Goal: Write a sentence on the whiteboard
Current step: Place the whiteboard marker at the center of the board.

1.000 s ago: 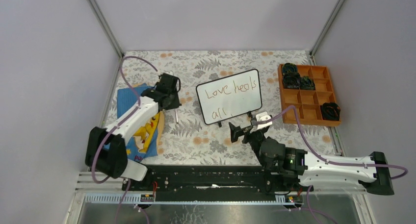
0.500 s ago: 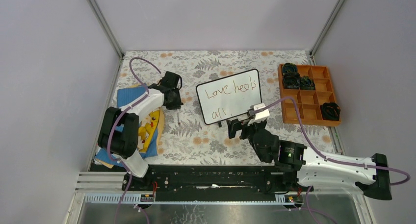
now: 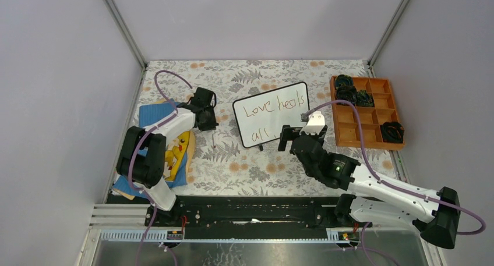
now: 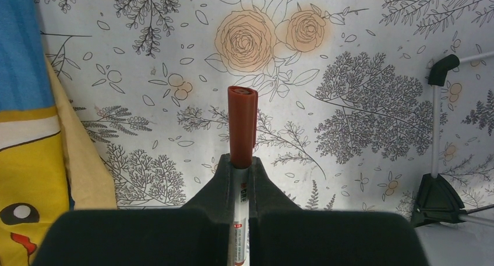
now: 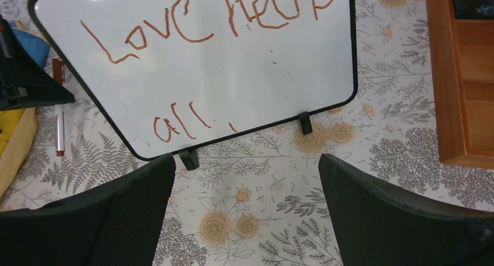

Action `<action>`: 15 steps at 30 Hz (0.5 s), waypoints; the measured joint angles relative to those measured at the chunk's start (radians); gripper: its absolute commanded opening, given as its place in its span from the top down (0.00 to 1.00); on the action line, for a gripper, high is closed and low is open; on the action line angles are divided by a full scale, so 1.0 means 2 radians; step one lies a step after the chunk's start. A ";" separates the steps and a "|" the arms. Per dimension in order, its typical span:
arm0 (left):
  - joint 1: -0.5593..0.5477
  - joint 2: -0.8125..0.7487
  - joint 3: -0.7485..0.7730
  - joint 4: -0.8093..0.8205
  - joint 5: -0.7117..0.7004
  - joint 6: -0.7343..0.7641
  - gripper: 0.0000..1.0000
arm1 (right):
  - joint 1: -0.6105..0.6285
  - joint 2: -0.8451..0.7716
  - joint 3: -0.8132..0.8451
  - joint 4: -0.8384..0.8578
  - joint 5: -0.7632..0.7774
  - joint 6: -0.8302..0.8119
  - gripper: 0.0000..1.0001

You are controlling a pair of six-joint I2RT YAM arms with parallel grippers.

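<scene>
While the whiteboard (image 3: pixel 274 112) stood propped on its feet in the middle of the table (image 3: pixel 244 167) for legibility, the sentence (image 3: pixel 283 103) "Love heals all" lay across it. The right gripper (image 5: pixel 244 208) hovered wide apart near its lower edge, and the left gripper (image 4: pixel 242 167) pinched the marker (image 4: pixel 242 126), seemingly done writing.

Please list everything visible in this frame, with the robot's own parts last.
whiteboard: one, white with black frame, table centre, on two feet
sentence: one, red-brown, on the board, "Love heals" above "all"
marker: one, red-brown cap, in the left gripper
tray: one, orange, compartmented, far right
dark bundles: about four, black, in tray compartments
cloth: one, blue and yellow, far left
table cover: one, floral, underneath everything
left gripper: shut on the marker
right gripper: open, beside the board's near edge
</scene>
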 measured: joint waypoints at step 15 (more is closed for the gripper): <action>-0.001 0.038 0.000 0.005 0.000 0.005 0.85 | -0.024 0.021 0.015 -0.035 -0.014 0.032 0.00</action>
